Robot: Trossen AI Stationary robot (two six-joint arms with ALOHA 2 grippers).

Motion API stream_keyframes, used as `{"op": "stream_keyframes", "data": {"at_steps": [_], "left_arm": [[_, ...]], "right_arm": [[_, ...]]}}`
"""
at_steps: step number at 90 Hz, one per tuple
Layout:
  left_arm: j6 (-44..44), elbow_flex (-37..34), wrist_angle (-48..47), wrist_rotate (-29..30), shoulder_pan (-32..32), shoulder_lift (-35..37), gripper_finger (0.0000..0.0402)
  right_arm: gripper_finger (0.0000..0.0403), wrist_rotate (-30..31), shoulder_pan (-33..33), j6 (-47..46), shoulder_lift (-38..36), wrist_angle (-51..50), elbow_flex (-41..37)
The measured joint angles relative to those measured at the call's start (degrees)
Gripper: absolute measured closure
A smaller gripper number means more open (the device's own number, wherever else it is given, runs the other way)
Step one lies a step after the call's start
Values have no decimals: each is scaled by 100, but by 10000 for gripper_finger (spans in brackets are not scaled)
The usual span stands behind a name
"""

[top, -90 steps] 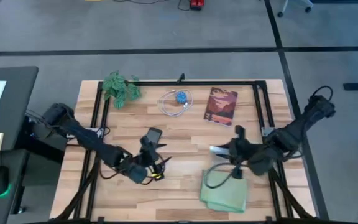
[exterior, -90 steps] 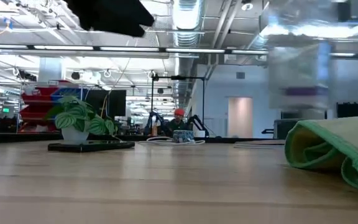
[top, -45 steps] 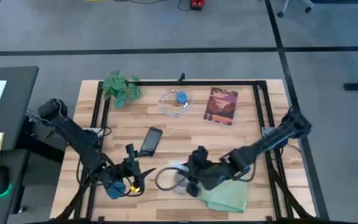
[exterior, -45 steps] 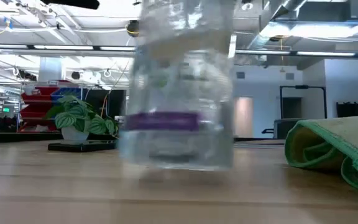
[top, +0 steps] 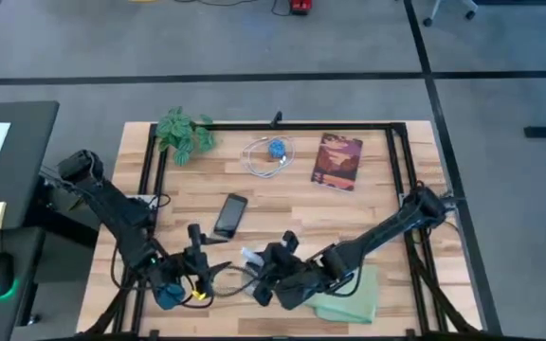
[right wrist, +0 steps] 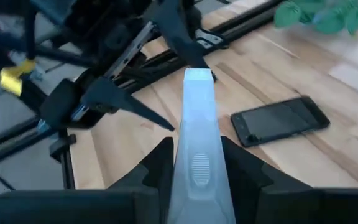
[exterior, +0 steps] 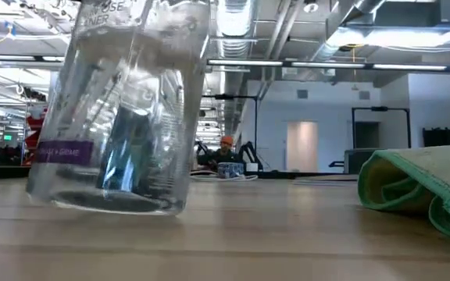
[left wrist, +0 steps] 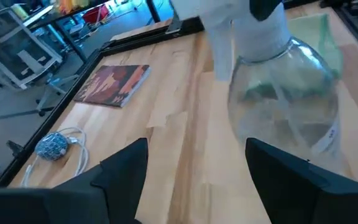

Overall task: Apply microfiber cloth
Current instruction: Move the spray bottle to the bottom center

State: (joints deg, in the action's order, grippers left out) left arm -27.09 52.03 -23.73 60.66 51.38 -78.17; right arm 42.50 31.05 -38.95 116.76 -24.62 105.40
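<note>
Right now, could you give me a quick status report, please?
Right gripper shut on clear spray bottle, front centre. Left gripper open, facing it. Cloth untouched, front right. Phone lying nearby.

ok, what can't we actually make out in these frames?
- Microfiber cloth: high view, far-left part covered by the right arm; low view, cut off by the picture's edge.
- Clear spray bottle: low view, top cropped; label only partly readable.
- Phone: hidden behind the bottle in the low view.
- Book cover: too small to read.
</note>
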Motion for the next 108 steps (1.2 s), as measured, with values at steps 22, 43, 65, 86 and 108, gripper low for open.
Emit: {"op": "stream_keyframes", "data": {"at_steps": [22, 43, 65, 86, 108], "left_arm": [[-204, 0, 47, -19, 415, 0, 153], [-690, 0, 624, -525, 798, -187, 153], [-1312, 0, 2457, -515, 889, -1642, 171], [-1710, -2, 3530, -131, 531, -2417, 235], [-1930, -2, 3365, -159, 143, -2500, 293]], "right_arm": [[90, -28, -3, 1366, -233, 272, 20], [64, -2344, 250, 1664, -1122, -1580, 26], [141, -2225, 489, 464, -1214, -1950, -1203], [306, -1395, -169, -737, -839, -185, -2617], [393, -1512, -355, -268, -293, 1524, -2690]]}}
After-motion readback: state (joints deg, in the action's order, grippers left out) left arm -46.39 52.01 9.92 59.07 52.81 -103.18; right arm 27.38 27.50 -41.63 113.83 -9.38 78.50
